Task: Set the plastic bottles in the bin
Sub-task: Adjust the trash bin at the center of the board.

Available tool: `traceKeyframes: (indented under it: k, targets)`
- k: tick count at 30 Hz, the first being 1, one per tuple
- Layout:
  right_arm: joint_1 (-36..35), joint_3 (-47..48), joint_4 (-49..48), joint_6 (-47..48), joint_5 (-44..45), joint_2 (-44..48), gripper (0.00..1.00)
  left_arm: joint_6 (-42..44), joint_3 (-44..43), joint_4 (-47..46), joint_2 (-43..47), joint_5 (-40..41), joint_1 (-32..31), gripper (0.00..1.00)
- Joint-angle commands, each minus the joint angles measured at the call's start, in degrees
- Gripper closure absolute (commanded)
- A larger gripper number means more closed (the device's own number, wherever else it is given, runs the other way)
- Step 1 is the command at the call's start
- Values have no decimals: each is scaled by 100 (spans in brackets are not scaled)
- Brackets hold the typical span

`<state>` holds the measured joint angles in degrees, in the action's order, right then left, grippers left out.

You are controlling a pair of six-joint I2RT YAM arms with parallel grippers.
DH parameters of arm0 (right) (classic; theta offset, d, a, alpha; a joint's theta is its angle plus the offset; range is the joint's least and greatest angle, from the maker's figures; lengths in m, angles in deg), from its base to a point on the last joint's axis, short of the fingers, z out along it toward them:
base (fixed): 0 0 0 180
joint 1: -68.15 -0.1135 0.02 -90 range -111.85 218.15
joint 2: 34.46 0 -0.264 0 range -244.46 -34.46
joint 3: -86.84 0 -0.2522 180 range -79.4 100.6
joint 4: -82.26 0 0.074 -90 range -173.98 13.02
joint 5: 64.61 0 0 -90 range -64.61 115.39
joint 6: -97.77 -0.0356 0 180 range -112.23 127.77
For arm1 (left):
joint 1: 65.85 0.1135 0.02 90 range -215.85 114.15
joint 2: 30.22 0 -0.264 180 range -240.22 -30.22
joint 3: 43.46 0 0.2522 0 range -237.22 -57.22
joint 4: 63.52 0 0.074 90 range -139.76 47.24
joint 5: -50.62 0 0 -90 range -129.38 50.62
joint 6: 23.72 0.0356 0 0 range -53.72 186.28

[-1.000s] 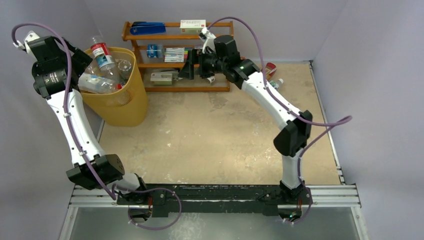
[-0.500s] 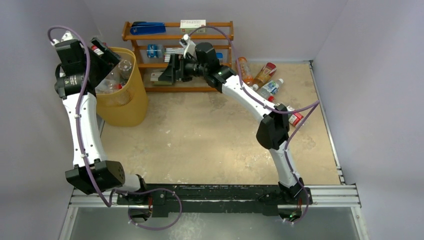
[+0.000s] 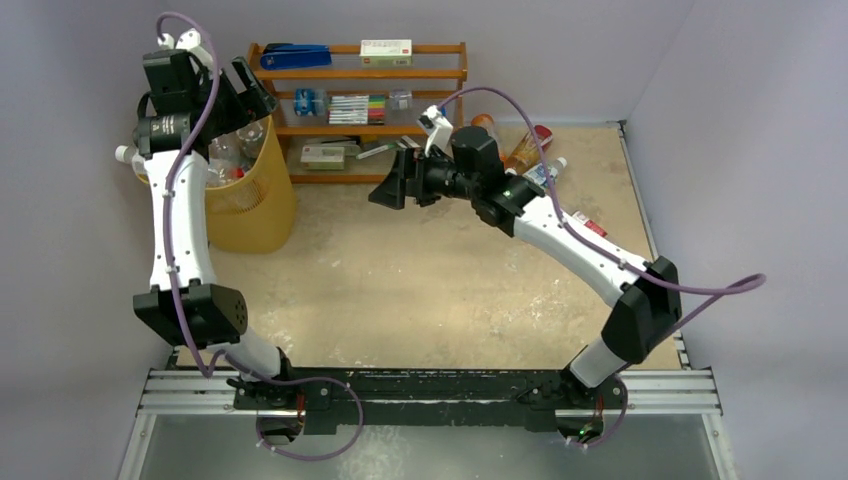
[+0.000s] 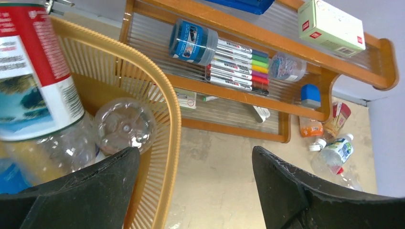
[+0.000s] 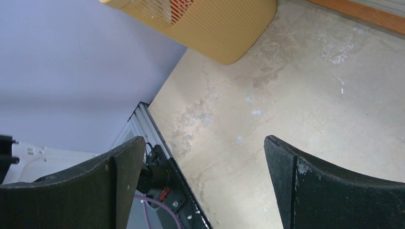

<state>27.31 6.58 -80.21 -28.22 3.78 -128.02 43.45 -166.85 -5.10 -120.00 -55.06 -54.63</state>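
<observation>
The bin (image 3: 250, 210) stands at the far left of the table (image 3: 420, 290). The left gripper (image 4: 194, 155) hangs over its rim, fingers apart with nothing between them. The right gripper (image 5: 203, 140) hovers mid-table, likewise spread and empty. From where I stand, the job now looks like fetching one of the plastic bottles (image 3: 530, 143) lying in the far right corner beside the wooden rack (image 4: 229, 130). The right arm is the nearer one. I'd have it come down across a bottle's waist, jaws square to the length, so the round body can't roll off or squirt out. The clear green-labelled bottle (image 4: 334, 152) lies on its side, long axis diagonal, white cap toward the far right corner. The orange one (image 3: 487, 128) next to it runs roughly front to back, partly hidden by the right wrist. In the bin, a red-labelled bottle (image 4: 33, 71) leans up past the rim. Beside it a clear one (image 4: 124, 126) shows its base, so its length runs downward.
</observation>
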Motion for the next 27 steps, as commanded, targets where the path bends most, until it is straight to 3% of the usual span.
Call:
traceKeyframes:
  k: [1,6,17,27]
  targets:
    - [-3,-547,-333,97,272,442,3,739,-567,130,-404,-250,-198,16]
    - [-1,-847,-302,128,321,650,3,942,-471,331,-453,146,-321,23]
    - [3,-1103,-418,113,210,646,3,878,-190,666,-284,714,-427,59]
    - [3,-1239,-461,90,139,620,4,954,27,1060,-202,1025,-436,60]
